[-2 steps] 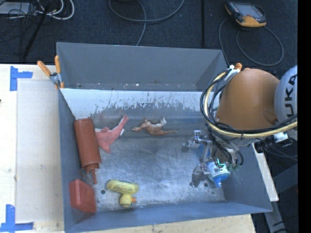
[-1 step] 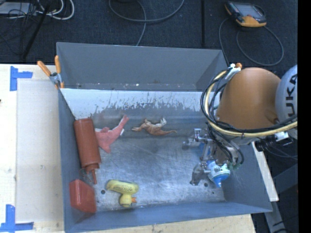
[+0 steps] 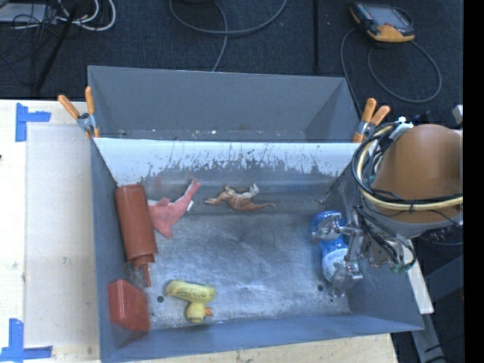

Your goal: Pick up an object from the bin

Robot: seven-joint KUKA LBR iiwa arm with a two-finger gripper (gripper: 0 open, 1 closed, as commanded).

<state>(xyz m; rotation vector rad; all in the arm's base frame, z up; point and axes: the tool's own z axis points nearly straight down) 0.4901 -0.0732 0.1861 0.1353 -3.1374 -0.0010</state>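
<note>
My gripper [image 3: 344, 271] hangs low at the bin's right side, close to the right wall. A crumpled blue and white thing [image 3: 327, 237] lies right under and beside it, partly hidden by the gripper's body. Whether the gripper touches it cannot be told.
Along the left wall lies a red-brown bottle [image 3: 134, 222], with a pink floppy thing [image 3: 171, 210] next to it. A small brown toy animal [image 3: 240, 197] is near the back wall. A yellow toy [image 3: 190, 297] and a red block [image 3: 128, 305] sit at the front left.
</note>
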